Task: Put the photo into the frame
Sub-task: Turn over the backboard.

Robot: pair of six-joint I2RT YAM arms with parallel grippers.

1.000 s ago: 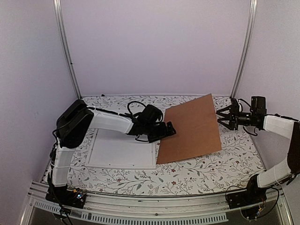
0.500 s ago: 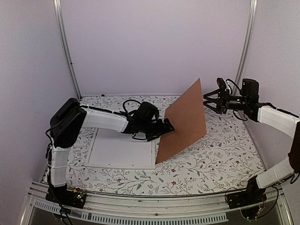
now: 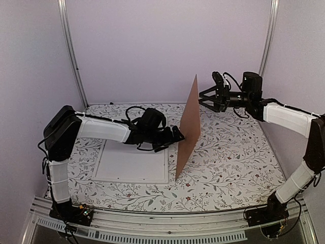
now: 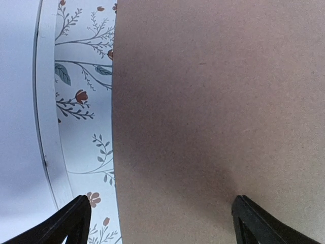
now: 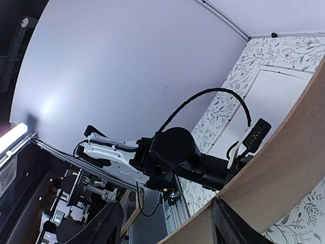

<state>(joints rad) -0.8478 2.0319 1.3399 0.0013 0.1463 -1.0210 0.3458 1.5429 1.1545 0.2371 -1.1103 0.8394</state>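
**A:** Where's the photo? Can't spot it anywhere, only the frame (image 3: 131,163) lying flat on the desk (image 3: 228,162), long side running front-to-back

**B:** Yeah, it's under the left arm, so the left hand (image 3: 176,136) is nearer. It's wide open against the board (image 3: 188,129), which stands on edge just right of the frame. Right hand (image 3: 202,97) is open too, at the board's top edge
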